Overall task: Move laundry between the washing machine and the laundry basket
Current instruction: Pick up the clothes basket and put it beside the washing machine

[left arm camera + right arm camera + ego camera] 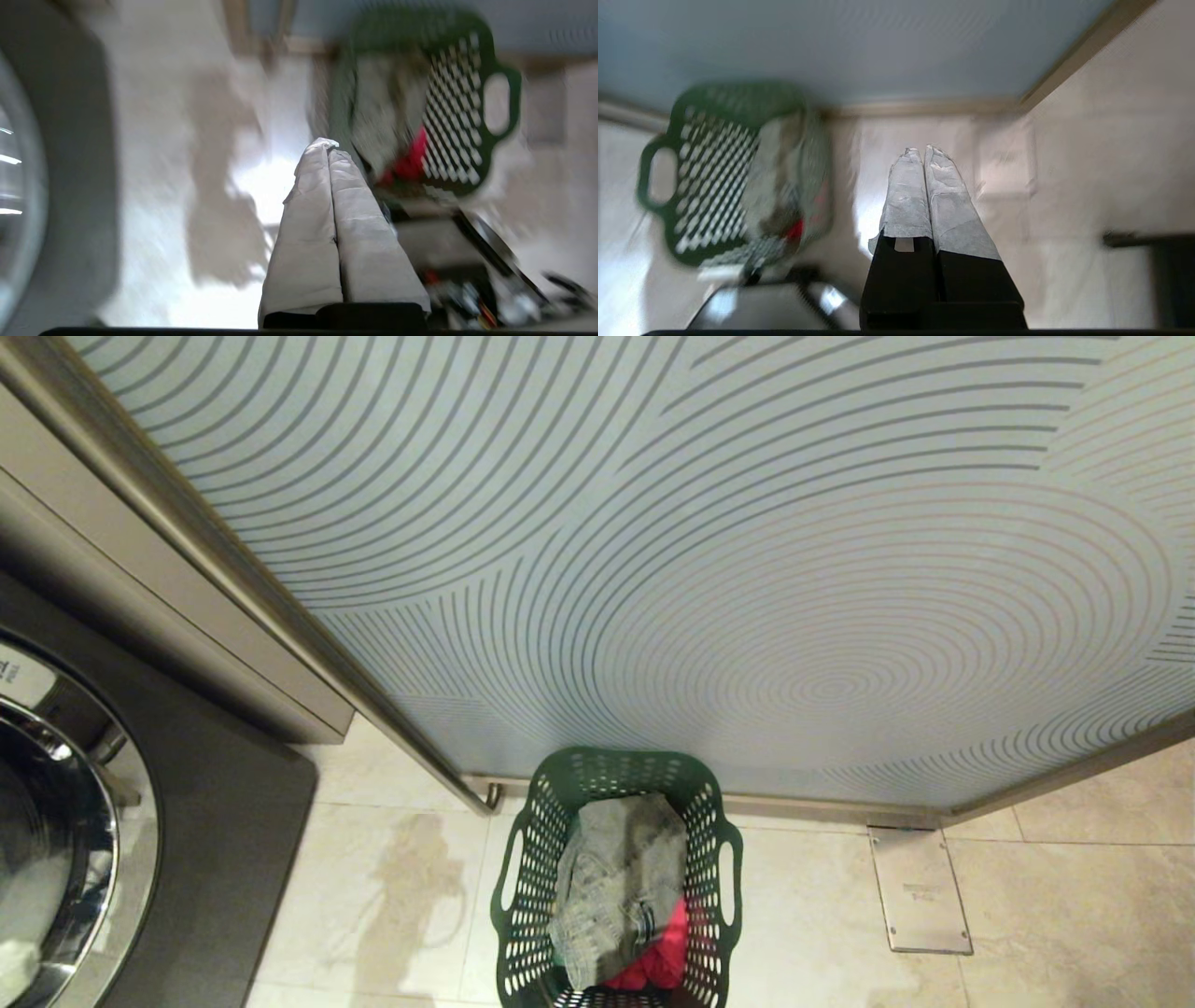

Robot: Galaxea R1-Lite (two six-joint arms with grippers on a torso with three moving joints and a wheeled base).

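The dark green laundry basket (523, 859) stands on the tiled floor against the patterned wall, holding a grey-green garment (616, 887) over a red one (658, 961). The washing machine (215, 821) fills the left edge of the head view, its chrome-rimmed round door opening (89, 840) showing. Neither arm appears in the head view. My left gripper (328, 145) is shut and empty, hanging over the floor between machine (79, 154) and basket (467, 135). My right gripper (923, 150) is shut and empty too, over the floor on the far side of the basket (714, 186).
A frosted glass wall (747, 569) with curved line patterns runs behind the basket, set in a metal frame. A metal floor plate (920, 891) lies right of the basket. A darker wet-looking patch (411, 887) marks the tiles between machine and basket.
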